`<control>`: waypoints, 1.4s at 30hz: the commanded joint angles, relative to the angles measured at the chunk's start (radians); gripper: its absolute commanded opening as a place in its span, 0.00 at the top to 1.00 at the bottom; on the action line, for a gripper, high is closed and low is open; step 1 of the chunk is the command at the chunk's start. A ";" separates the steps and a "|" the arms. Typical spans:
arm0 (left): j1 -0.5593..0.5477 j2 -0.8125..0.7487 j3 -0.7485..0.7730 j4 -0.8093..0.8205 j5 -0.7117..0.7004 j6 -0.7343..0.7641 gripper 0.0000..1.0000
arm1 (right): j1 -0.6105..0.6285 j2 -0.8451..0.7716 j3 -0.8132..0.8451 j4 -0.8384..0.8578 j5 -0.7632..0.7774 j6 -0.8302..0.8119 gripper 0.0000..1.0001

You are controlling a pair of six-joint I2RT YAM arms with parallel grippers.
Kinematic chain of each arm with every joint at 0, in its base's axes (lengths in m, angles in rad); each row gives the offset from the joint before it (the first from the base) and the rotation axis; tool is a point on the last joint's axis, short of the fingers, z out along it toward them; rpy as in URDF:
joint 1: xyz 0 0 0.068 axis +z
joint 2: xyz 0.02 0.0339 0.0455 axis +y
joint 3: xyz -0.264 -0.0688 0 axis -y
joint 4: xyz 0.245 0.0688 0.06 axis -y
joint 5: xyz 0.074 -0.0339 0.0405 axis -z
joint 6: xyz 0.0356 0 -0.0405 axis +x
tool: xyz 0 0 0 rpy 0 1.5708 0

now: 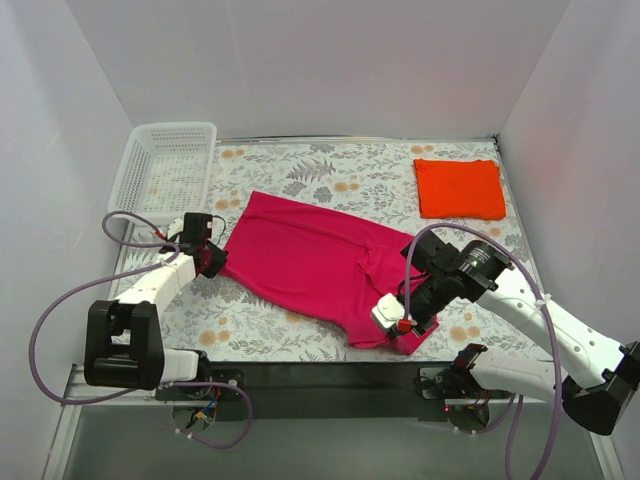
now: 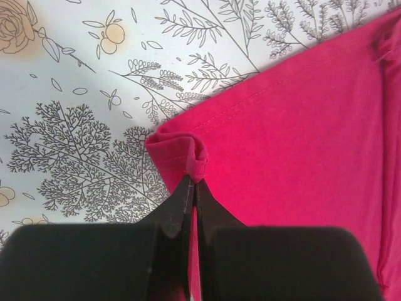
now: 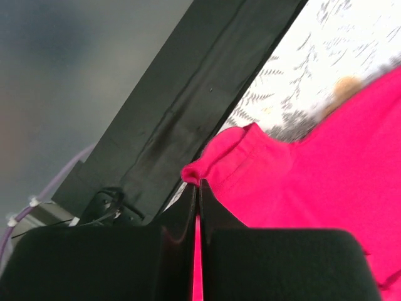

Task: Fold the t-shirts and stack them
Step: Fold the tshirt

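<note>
The magenta-pink t-shirt (image 1: 320, 265) lies partly folded, slanting across the middle of the table. My left gripper (image 1: 212, 260) is shut on its left corner; the pinched hem (image 2: 195, 164) shows in the left wrist view. My right gripper (image 1: 405, 325) is shut on the shirt's near right corner (image 3: 203, 172), close to the table's black front edge. The orange-red t-shirt (image 1: 459, 188) lies folded in a square at the far right, apart from both grippers.
A white lattice basket (image 1: 165, 170) stands at the far left corner. The floral tablecloth (image 1: 330, 170) covers the table. The black front rail (image 1: 320, 375) runs along the near edge, seen also in the right wrist view (image 3: 188, 106).
</note>
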 commanded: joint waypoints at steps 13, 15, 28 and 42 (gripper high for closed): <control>-0.011 0.025 0.120 -0.027 -0.089 0.017 1.00 | -0.369 0.124 -0.043 0.004 -0.046 -0.120 0.99; -0.011 0.045 0.142 -0.023 -0.080 0.022 1.00 | -0.372 0.159 -0.044 0.008 -0.058 -0.123 0.99; -0.037 0.169 0.237 -0.001 -0.053 0.048 1.00 | -0.493 0.231 0.011 0.020 -0.111 -0.093 0.99; -0.066 0.269 0.317 -0.011 -0.062 0.039 1.00 | -0.717 0.357 0.069 0.021 -0.186 -0.093 0.99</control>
